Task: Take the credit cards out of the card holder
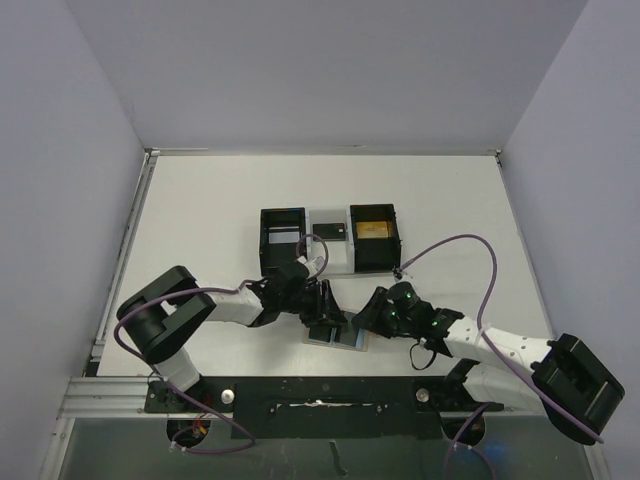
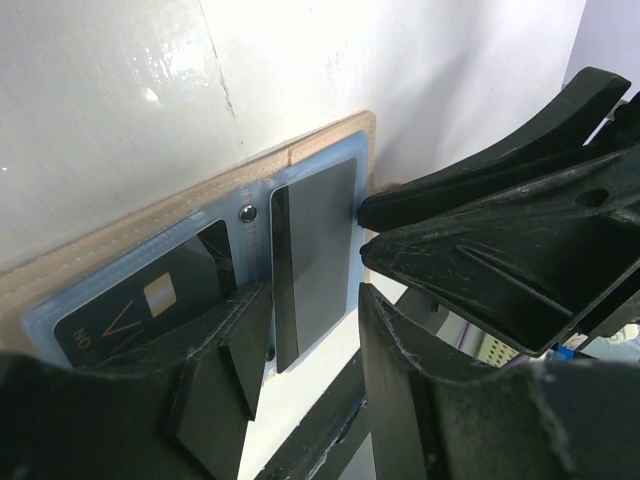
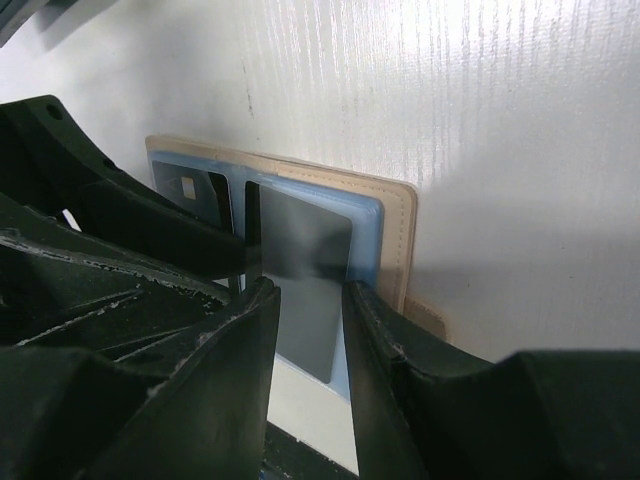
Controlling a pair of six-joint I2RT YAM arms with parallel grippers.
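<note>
Left jaws and right jaws straddle a dark card (image 3: 300,270) in the card holder (image 3: 400,235); grip indiscernible.

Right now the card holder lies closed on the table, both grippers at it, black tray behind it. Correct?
Not closed. The card holder lies open on the table: the left wrist view shows its blue-grey panels with dark cards in them. The rest stands: the left gripper and right gripper are both at it, with the black tray behind it.

Overhead, 2 wrist close-ups — sharing card holder (image 3: 365,225)
</note>
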